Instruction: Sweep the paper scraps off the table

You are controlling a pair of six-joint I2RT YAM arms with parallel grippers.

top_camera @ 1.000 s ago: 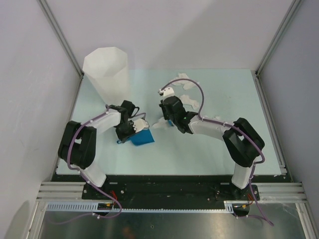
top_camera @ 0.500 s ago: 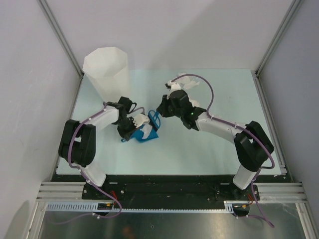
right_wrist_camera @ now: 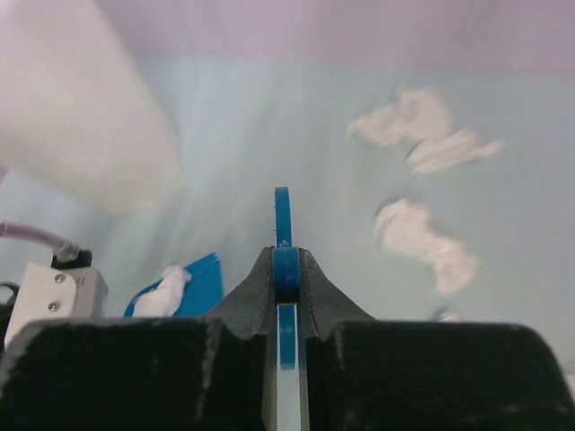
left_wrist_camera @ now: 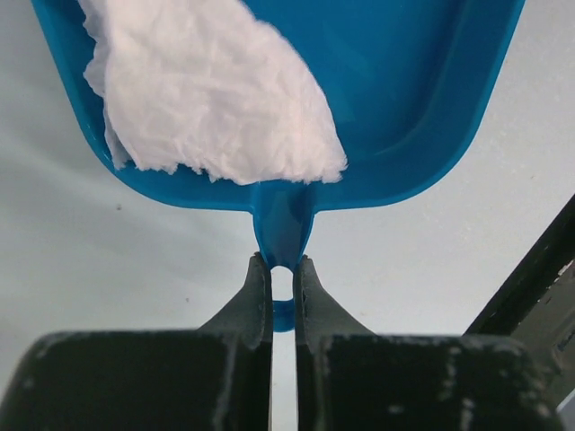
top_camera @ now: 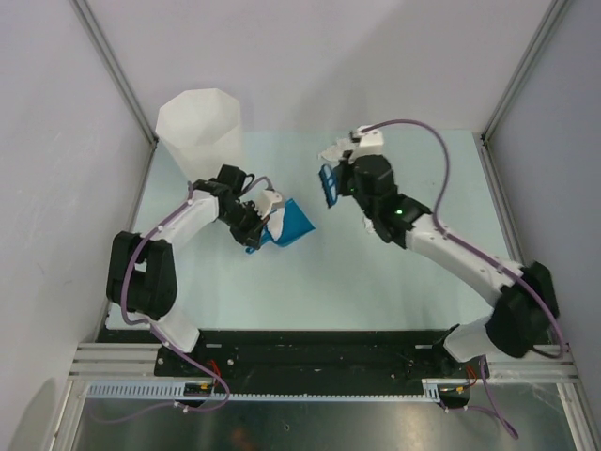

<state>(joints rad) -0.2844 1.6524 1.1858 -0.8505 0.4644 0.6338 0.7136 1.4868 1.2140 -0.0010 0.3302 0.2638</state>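
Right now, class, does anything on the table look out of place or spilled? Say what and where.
Yes: several paper scraps lie loose on the table, right of the brush in the right wrist view. One wad sits in the dustpan held by the left hand. Nothing looks damaged.

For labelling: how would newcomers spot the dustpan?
Find the tall white bin on the table, far left. Just nearer, the left gripper holds a blue dustpan. Unlike the narrow blue brush in the right gripper, it's a wide scoop holding paper.

no readable text, no labels, no brand marks, no numbers in any view
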